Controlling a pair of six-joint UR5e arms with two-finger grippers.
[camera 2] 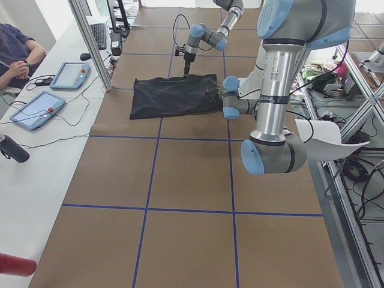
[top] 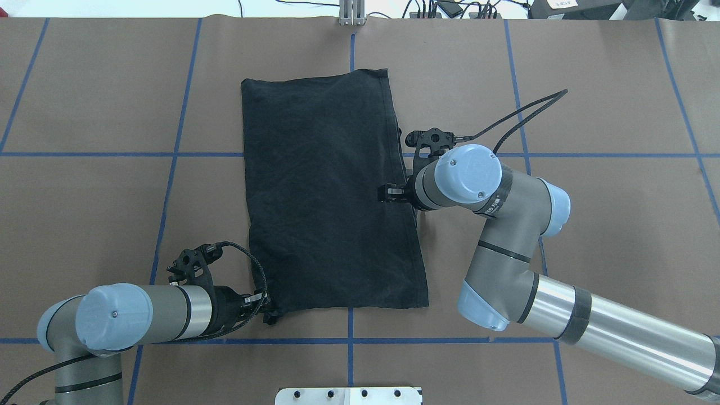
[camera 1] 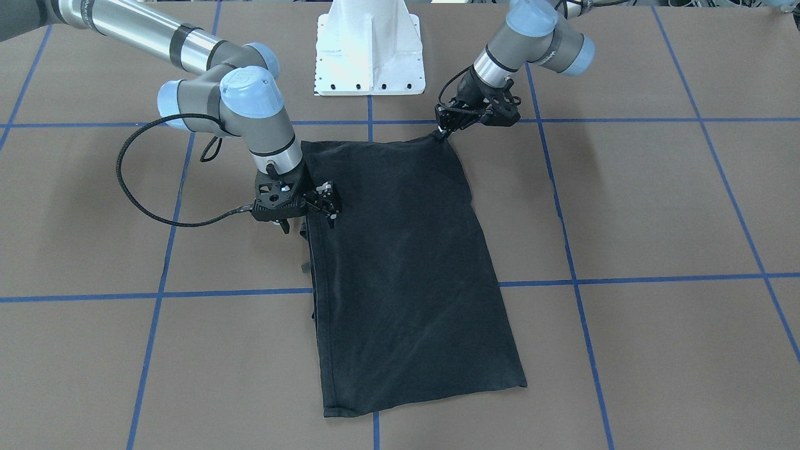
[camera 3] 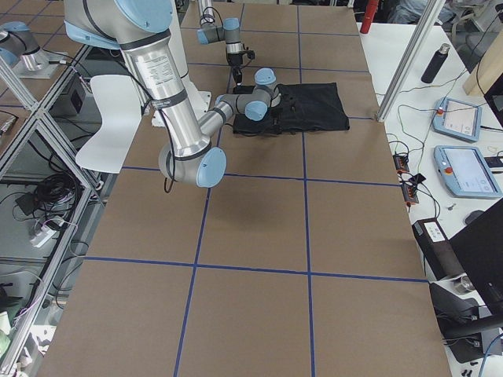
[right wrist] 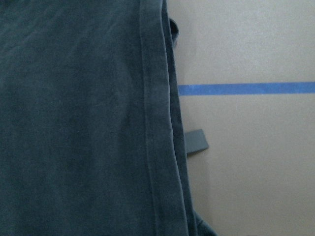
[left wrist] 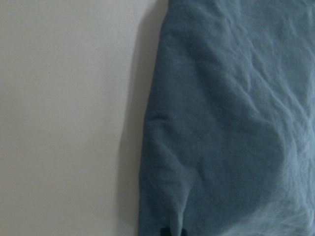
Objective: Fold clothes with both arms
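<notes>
Tee (camera 1: 400,262) lies flat mid-table, folded to a long black rectangle, one short end toward the white base (camera 1: 370,56), the other toward the operators' edge. Graphic's hidden. Left gripper (camera 1: 442,131) sits at a base-side corner w/ tips closed on a pinch of cloth, corner pulled to a point. Right gripper (camera 1: 329,203) is low over the opposite long edge, partway down; fingers look apart, nothing in them afaict.

Handling-wise imo: light, floppy cotton, zero stiffness, layers will slide on each other, so grab corners/hems thru all layers, not mid-panel. Small grey tab (right wrist: 196,141) pokes out by that edge, prob. a label.

Table (camera 1: 656,219) is matte brown w/ a blue tape (camera 1: 625,279) grid, looks grippy enough. Room: side bench w/ two tablets (camera 2: 72,75), a bottle (camera 2: 12,148), a seated person (camera 2: 18,51).
</notes>
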